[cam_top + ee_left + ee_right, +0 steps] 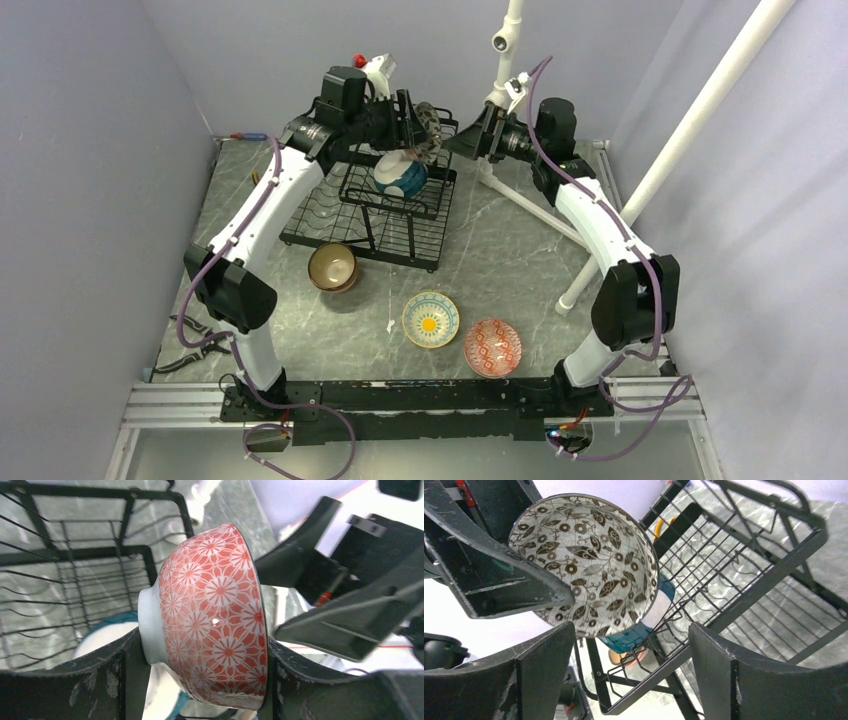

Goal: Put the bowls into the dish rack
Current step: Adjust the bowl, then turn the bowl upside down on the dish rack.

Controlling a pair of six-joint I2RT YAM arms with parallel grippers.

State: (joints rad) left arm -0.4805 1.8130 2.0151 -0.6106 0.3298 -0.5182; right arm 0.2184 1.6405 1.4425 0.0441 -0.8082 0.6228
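My left gripper (418, 128) is shut on a bowl (215, 605) with red flowers outside and brown leaves inside (584, 555). One finger presses its white foot and the other its rim, holding it on edge above the raised basket of the black dish rack (385, 215). A teal-and-white bowl (400, 178) lies in that basket, just under the held one. My right gripper (455, 142) stands open (629, 645) beside the held bowl's open face, touching nothing. On the table lie a brown bowl (332, 267), a yellow-centred bowl (431, 319) and a red-patterned bowl (492, 347).
A white pipe stand (503, 60) rises behind the rack, with a long slanted pipe (690, 130) to the right. The rack's slotted base (769, 605) spreads below the basket. A red-handled tool (250, 135) lies at the back left corner.
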